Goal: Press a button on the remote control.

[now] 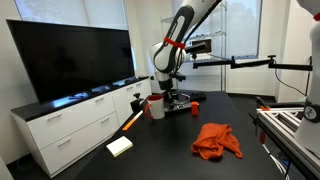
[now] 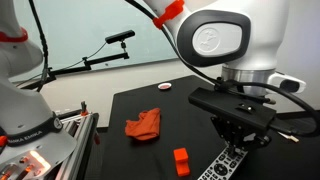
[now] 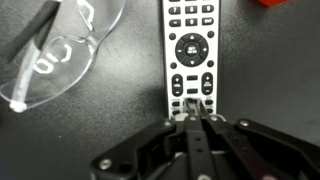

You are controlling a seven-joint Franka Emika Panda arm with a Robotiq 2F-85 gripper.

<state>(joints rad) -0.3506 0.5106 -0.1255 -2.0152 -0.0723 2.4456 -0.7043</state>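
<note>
Pressed together with no gap, the two slim dark fingers of the black metal tool (image 3: pixel 197 110) meet in a point over the lower button rows of the flat silver oblong remote control (image 3: pixel 192 50). It lies lengthwise on the matte black counter (image 3: pixel 120 120) directly under the tool, though whether the tips touch a button I cannot tell. Just beside the remote is a clear, glossy pair of safety glasses (image 3: pixel 60 50) with pale lettering, a small red block (image 2: pixel 181 160) sits near the remote's far end, and a crumpled orange cloth (image 2: pixel 144 125) rests in soft folds well apart.
</note>
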